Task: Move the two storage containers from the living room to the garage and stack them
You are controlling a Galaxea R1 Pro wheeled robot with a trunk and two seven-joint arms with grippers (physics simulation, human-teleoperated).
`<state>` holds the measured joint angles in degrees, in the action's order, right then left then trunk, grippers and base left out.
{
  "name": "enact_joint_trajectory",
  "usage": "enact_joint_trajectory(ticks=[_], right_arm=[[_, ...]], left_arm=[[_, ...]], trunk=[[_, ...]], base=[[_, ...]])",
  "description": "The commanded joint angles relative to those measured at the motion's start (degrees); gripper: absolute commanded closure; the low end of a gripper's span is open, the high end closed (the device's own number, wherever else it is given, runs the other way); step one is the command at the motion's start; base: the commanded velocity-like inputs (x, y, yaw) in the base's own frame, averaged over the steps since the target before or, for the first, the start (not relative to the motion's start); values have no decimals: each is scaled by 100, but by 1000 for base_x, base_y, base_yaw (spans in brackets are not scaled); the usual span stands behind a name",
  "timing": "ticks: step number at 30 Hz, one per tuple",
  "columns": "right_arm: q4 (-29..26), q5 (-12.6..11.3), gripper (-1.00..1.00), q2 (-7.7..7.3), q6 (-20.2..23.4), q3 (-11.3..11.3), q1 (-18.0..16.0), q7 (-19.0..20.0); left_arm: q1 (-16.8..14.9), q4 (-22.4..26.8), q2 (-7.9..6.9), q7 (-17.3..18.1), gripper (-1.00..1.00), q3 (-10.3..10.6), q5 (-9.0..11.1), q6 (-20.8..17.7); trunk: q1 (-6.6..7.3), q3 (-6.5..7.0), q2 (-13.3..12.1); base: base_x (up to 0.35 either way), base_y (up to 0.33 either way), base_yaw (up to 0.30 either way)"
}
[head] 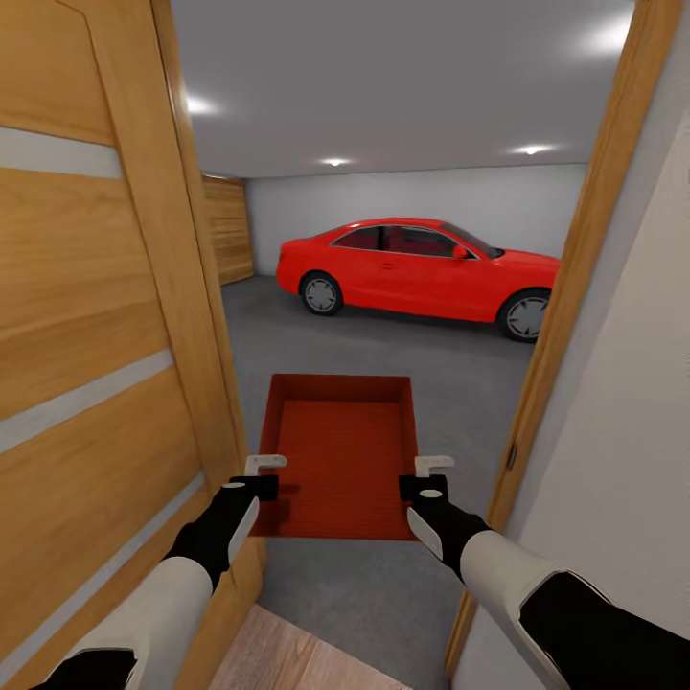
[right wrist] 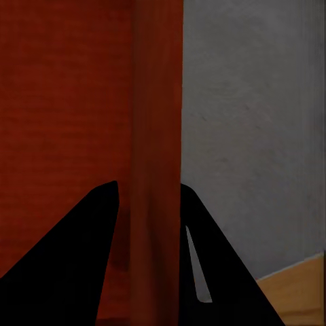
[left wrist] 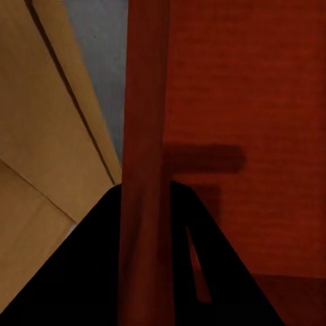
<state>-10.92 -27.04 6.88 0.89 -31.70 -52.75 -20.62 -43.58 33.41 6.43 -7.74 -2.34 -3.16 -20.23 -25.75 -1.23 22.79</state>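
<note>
Grey concrete garage floor [head: 383, 335] beyond wooden doorway. Both arms extended forward; left gripper [head: 264, 476] and right gripper [head: 426, 476] pinched opposite walls of empty orange-red rectangular bin [head: 345, 460].

Ceiling spotlights [head: 335, 162] lit the garage evenly and glared softly; the wrist views were dim, slightly soft, with shadowed bin walls [left wrist: 146, 136].

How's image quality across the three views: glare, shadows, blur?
Head view: sharp; ceiling spots bloom white, no glare on the storage container or red car. Left wrist view: soft, dim; a gripper-shaped shadow falls on the bin's floor; the left gripper is pure black silhouette. Right wrist view: equally soft; right gripper black, grey floor evenly lit.
</note>
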Motion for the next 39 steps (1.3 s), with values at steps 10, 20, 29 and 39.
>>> enact_joint_trajectory(ticks=[10,20,29,39], right_arm=[[-24,94,100,42,-72,101,-7,-4],[-24,94,100,42,-72,102,-7,-4],[-24,94,100,50,-72,97,-7,-4],[-24,94,100,50,-63,96,-7,-4]], left_arm=[[-2,-1,47,27,100,-83,-9,-35],[-2,-1,51,28,100,-83,-9,-34],[-2,-1,50,24,100,-83,-9,-33],[-2,1,51,-1,100,-83,-9,-33]], trunk=[[-4,-12,13],[-4,-12,13],[-4,-12,13],[-4,-12,13]], base=[[86,107,-17],[195,256,0],[102,95,-145],[2,2,-239]])
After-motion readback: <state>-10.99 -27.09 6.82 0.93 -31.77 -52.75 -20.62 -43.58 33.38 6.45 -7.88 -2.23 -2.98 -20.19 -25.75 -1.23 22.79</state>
